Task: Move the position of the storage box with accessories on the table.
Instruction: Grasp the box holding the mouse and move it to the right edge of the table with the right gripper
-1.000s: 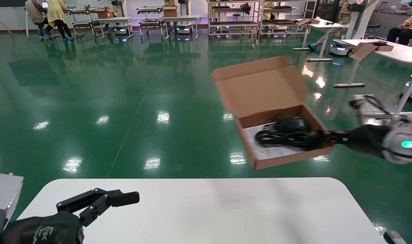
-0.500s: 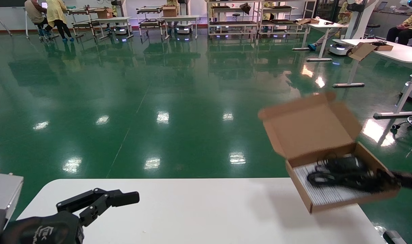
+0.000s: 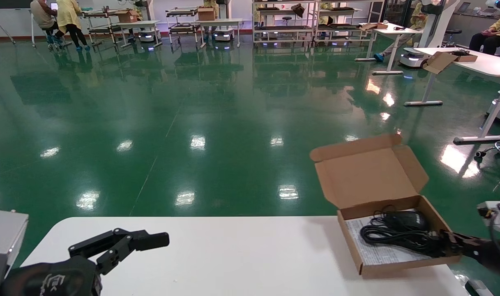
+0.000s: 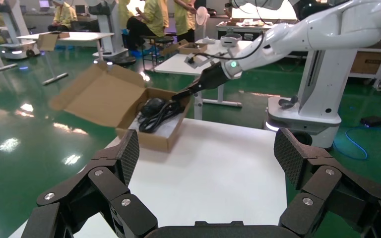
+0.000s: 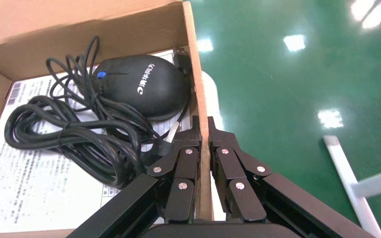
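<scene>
Right claw point(image 5: 202, 130) pinches the side wall of the open cardboard mailer box point(image 3: 391, 230) at the counter's point(image 3: 241, 255) far right corner; black mouse point(image 5: 141, 89), bundled cable point(image 5: 79, 139) and leaflet point(image 5: 25, 183) inside. Left claw point(image 4: 206, 158), spread wide and empty, parked over the near-left counter

We see the storage box point(image 5: 79, 29) as matt brown corrugated cardboard, its wall pinched between the right gripper point(image 5: 202, 130) in black plastic. Inside, by the jaws, we see a matt black plastic mouse point(image 5: 141, 87), its rubbery cable point(image 5: 69, 136), and a printed paper leaflet point(image 5: 25, 183).
</scene>
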`<state>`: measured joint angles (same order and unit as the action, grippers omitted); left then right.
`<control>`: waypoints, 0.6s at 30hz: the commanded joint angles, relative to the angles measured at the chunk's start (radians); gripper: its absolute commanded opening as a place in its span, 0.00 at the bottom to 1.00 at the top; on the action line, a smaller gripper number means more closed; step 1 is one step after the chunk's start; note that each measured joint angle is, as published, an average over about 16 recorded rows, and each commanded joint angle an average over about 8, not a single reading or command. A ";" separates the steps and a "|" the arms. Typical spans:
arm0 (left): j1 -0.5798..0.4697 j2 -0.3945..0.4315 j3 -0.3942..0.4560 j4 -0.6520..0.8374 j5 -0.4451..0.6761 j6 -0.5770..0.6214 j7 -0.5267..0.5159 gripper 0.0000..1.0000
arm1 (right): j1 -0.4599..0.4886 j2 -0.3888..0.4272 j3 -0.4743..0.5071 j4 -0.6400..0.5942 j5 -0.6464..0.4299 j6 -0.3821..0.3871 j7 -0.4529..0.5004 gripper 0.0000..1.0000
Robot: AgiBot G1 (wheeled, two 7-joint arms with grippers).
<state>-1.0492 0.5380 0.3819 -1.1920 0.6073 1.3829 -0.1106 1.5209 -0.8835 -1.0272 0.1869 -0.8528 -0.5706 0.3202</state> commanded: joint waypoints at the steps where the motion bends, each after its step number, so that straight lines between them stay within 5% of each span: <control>1: 0.000 0.000 0.000 0.000 0.000 0.000 0.000 1.00 | -0.015 -0.017 0.014 -0.002 0.017 0.019 -0.028 0.00; 18: 0.000 0.000 0.000 0.000 0.000 0.000 0.000 1.00 | -0.076 -0.043 0.085 -0.094 0.101 0.044 -0.183 0.00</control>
<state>-1.0492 0.5380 0.3819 -1.1920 0.6073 1.3829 -0.1106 1.4470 -0.9284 -0.9451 0.0935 -0.7554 -0.5271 0.1397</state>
